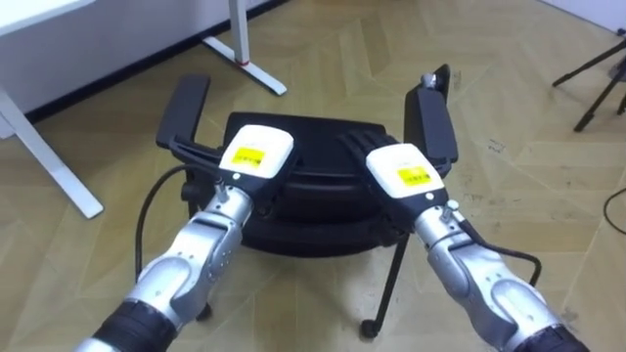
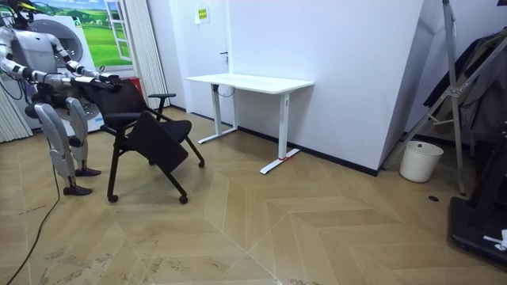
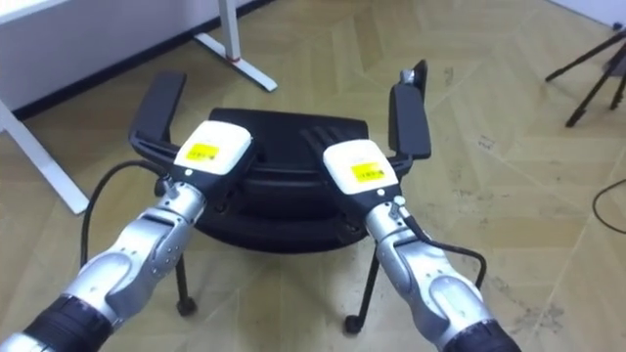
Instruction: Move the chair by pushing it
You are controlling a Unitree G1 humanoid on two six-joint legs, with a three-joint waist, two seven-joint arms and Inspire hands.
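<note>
A black office chair [image 1: 315, 135] with two armrests stands right in front of me on the wooden floor, its seat facing away. My left hand [image 1: 256, 152] and right hand [image 1: 401, 168] both rest at the top of its backrest, side by side. The left hand's white back covers its fingers, the right hand's show, stretched out open, and both hands' fingers lie over the chair's dark upper edge. In the room view I stand upright behind the chair [image 2: 146, 131] at the room view's left, both arms stretched forward to the backrest.
A white desk [image 2: 249, 81] stands against the wall beyond the chair; its legs [image 1: 245, 47] show at the upper left. Dark tripod legs [image 1: 595, 80] stand at the far right. A white bin [image 2: 420, 161] sits by the wall.
</note>
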